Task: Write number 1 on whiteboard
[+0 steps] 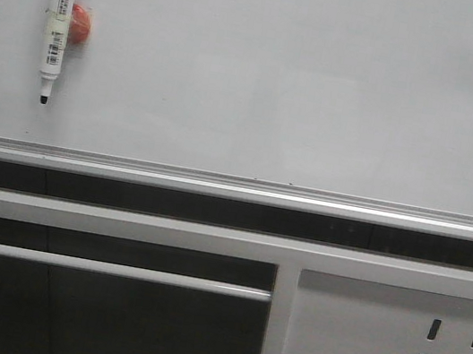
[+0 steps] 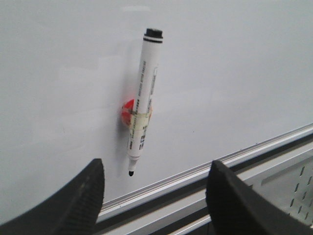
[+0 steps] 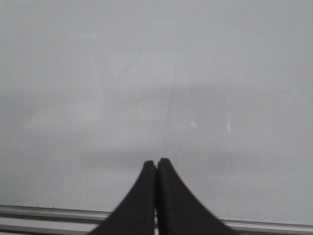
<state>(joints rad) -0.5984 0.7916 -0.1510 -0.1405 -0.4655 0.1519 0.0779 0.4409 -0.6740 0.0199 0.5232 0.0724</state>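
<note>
Where the scene is taken in from the front view, these entries are noted:

Whiteboard: the whiteboard [image 1: 307,80] fills the upper half of the frame, pale and glossy, with its silver rail [image 1: 235,182] running across the middle of the frame.

Marker: a white marker [image 1: 58,24] is seen at the upper left of the frame, upright with its black tip down, fixed against the board by a red-orange magnet [image 1: 81,25] just beside its barrel (a strip of tape is seen round both in the left wrist view).

Number 1: no black stroke can be made out on the board in any view.

Left gripper: the left gripper [image 2: 154,196] is partly open, its dark fingers [image 2: 78,205] at the lower edge of the left wrist frame, with the marker [image 2: 142,103] above the gap and untouched.

Right gripper: the right gripper [image 3: 156,164] is pressed closed, fingertips touching, with nothing held between them, facing bare board.

Lower frame: a white panel with slotted holes [image 1: 389,348] is seen at lower right.
</note>
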